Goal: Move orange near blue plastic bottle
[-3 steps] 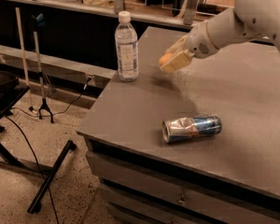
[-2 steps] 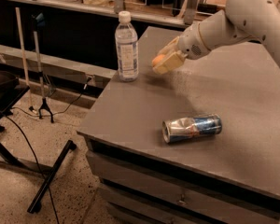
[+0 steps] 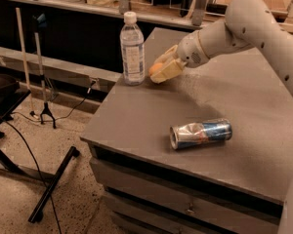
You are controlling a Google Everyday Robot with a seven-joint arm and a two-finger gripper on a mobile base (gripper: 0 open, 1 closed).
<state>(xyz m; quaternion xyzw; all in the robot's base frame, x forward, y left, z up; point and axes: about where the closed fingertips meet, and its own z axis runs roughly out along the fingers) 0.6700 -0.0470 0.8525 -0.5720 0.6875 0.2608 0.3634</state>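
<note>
The blue plastic bottle (image 3: 132, 49) stands upright near the back left corner of the grey table (image 3: 151, 111), clear with a white cap and a pale label. My gripper (image 3: 162, 70) reaches in from the right and is low over the table just right of the bottle. Its pale fingers (image 3: 169, 68) are opening around the orange (image 3: 156, 69), which shows between them as a small orange patch. The orange is a short gap away from the bottle's base.
A crushed silver-and-blue drink can (image 3: 200, 134) lies on its side near the table's front edge. Drawers are under the tabletop. A black stand (image 3: 41, 89) and cables are on the floor at the left. A shelf runs behind the table.
My gripper has moved left and down with the orange, from the middle back of the table to close beside the bottle.
</note>
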